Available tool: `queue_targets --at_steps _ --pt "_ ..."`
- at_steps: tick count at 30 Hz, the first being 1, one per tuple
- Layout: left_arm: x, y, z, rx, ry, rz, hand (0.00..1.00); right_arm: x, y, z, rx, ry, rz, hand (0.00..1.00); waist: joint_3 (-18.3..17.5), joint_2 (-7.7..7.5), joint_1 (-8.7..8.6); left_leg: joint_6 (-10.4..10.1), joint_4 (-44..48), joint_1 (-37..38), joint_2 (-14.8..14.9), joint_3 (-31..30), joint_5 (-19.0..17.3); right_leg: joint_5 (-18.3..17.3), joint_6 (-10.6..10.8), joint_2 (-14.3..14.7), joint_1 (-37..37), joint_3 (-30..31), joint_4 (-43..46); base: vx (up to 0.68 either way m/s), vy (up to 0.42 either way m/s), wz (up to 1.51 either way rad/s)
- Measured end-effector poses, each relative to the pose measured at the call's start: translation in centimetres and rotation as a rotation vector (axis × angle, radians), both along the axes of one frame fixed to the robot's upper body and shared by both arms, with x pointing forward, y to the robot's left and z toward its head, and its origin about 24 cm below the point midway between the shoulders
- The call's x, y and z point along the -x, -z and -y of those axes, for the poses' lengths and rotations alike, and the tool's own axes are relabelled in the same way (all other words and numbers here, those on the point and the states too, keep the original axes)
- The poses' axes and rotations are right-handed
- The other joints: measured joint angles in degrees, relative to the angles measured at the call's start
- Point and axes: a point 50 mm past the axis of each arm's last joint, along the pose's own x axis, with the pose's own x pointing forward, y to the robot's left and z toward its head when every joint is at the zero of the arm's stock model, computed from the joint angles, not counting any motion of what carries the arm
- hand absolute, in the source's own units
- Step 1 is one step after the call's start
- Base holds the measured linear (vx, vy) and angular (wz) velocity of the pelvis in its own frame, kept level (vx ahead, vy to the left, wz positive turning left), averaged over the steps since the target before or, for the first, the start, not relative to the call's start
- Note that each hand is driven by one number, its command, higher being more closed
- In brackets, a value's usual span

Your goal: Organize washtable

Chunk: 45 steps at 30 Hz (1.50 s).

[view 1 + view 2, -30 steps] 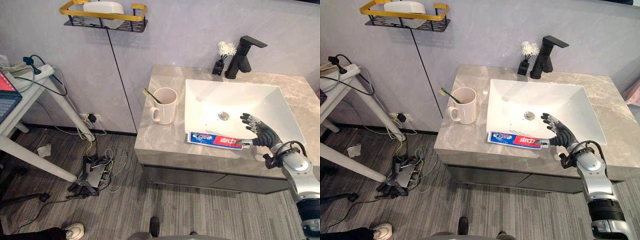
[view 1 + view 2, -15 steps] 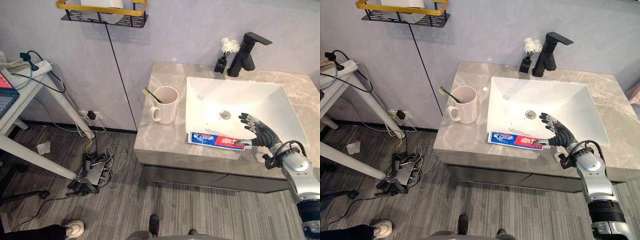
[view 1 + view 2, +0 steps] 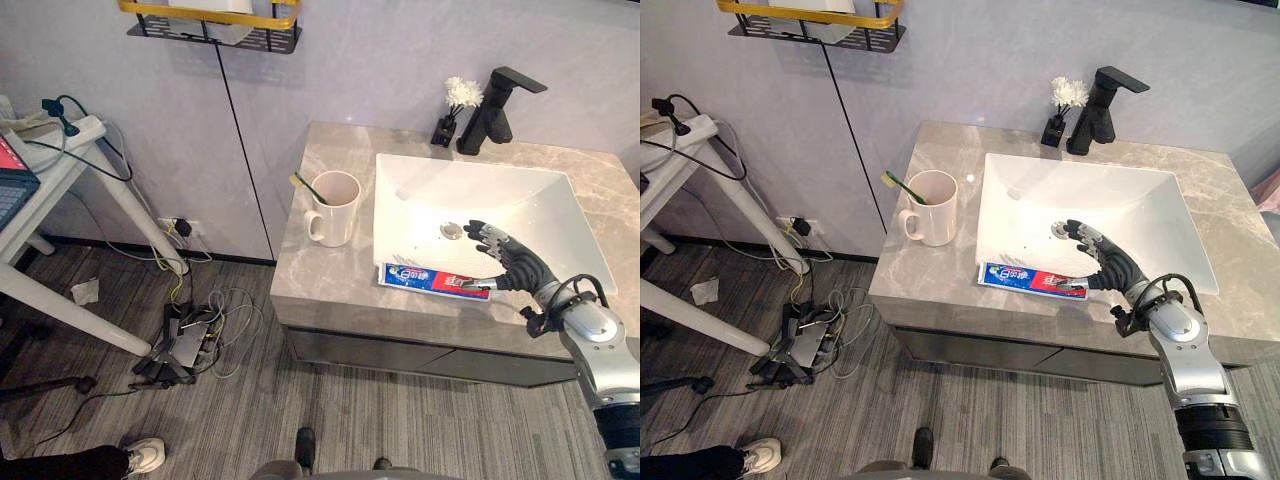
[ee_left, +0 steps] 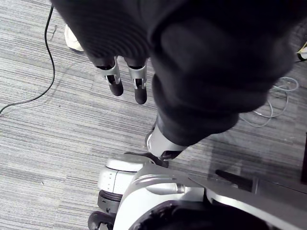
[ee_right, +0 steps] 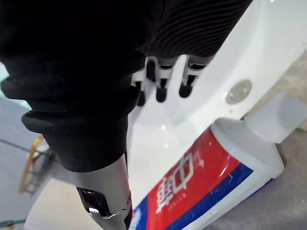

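A red, white and blue toothpaste tube (image 3: 435, 281) lies flat on the counter's front strip, along the basin's near edge, cap (image 5: 276, 117) to the right. My right hand (image 3: 512, 263) hovers over the tube's cap end, open, its straight fingers (image 5: 160, 88) spread over the white basin (image 3: 470, 195). Its thumb (image 5: 108, 201) is close beside the tube; I cannot tell whether it touches. A cream mug (image 3: 334, 208) holding a toothbrush (image 3: 305, 186) stands on the counter left of the basin. My left hand (image 4: 127, 81) hangs open above the floor.
A black faucet (image 3: 497, 110) and a small vase of white flowers (image 3: 455, 105) stand at the back of the grey marble counter (image 3: 320, 285). A yellow-railed wall shelf (image 3: 210, 20) hangs at the upper left. A white side table (image 3: 60, 160) and floor cables (image 3: 190, 335) lie left.
My right hand has reached a little further left, over the tube's cap end and the basin. The camera has shifted slightly; the tube and mug have not moved.
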Motion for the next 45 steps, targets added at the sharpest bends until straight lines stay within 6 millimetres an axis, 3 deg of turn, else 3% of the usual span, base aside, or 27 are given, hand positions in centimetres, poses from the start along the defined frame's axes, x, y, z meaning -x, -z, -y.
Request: queue_targets --at_steps 5,26,31,39,40,45 --pt "0.0 0.0 0.0 0.000 0.000 0.004 0.00 0.0 0.1 -0.6 0.011 -0.030 -0.008 0.00 0.02 -0.04 0.04 0.02 0.02 0.00 0.00 -0.24 0.01 0.00 0.00 0.02 0.06 -0.04 0.05 0.00 0.000 0.01" --pt "0.0 -0.1 -0.2 -0.003 0.003 0.006 0.00 1.0 0.4 0.4 0.230 -0.087 -0.074 0.00 0.33 -0.81 0.07 -0.26 0.00 -0.80 0.19 -0.84 0.33 0.00 0.00 0.21 -0.60 -0.11 0.42 0.00 0.000 0.01" --pt "0.0 -0.1 -0.5 -0.008 -0.006 0.006 0.00 1.5 1.3 0.2 0.269 -0.111 -0.108 0.00 0.86 -1.77 0.12 -0.43 0.02 -1.78 0.31 -1.66 0.80 0.00 -0.01 0.44 -1.29 -0.35 0.53 0.00 -0.017 0.08" --pt "-0.4 -0.2 -0.9 -0.017 -0.001 0.024 0.00 1.7 0.5 0.4 0.356 -0.151 -0.101 0.00 1.47 -2.75 1.47 -0.52 0.32 -3.87 0.53 -2.14 1.57 0.00 -0.01 0.72 -3.27 -0.40 0.82 0.00 -0.008 0.03" --pt "-0.5 -0.2 -0.9 -0.019 -0.001 0.025 0.00 1.7 0.5 0.3 0.359 -0.157 -0.101 1.00 1.58 -2.94 1.53 -0.56 0.32 -3.91 0.58 -2.27 1.60 0.00 -0.01 0.78 -3.27 -0.44 0.82 -0.01 -0.026 0.07" --pt "-0.6 -0.3 -1.1 -0.021 -0.019 0.032 0.00 1.5 -0.4 0.0 0.378 -0.157 -0.056 1.00 1.99 -3.69 1.70 -0.77 0.34 -5.88 0.74 -2.45 2.04 0.01 -0.03 0.96 -5.14 -0.34 0.92 0.00 -0.011 0.02"
